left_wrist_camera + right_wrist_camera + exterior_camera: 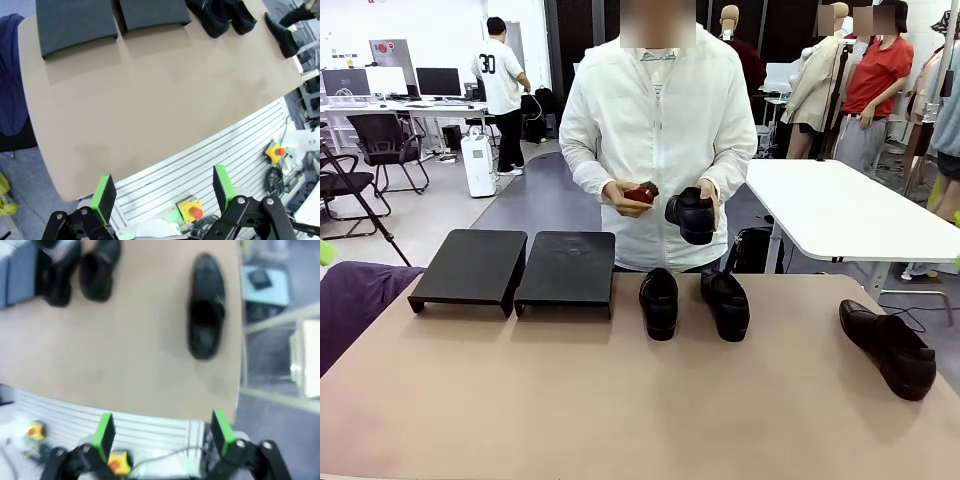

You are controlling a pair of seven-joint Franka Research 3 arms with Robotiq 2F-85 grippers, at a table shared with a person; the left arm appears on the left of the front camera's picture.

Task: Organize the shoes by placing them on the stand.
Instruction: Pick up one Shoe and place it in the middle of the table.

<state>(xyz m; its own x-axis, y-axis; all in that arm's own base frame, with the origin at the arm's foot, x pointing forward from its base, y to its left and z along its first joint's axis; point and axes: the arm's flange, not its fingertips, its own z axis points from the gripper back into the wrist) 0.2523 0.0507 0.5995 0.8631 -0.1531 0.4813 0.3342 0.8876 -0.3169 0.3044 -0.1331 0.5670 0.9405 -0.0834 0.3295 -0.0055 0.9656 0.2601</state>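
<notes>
Two black shoes [659, 301] [726, 304] stand side by side on the table's far middle, toes away from me. A third shoe [887, 347] lies alone at the right edge. The person behind the table holds another black shoe [691, 215] in one hand. The stand [512, 270], two black sloped trays, sits at the far left with nothing on it. My left gripper [164, 192] hangs open above the table's near edge, far from the stand [107, 20] and the shoes [220, 17]. My right gripper [162, 434] is open too, high over the near edge, with the lone shoe [205, 305] ahead of it.
The person's other hand holds a small red-brown object [640, 192]. A dark purple cloth [355, 300] lies off the table's left side. A white table [850, 210] stands behind at the right. The tan tabletop [620, 400] is bare in front.
</notes>
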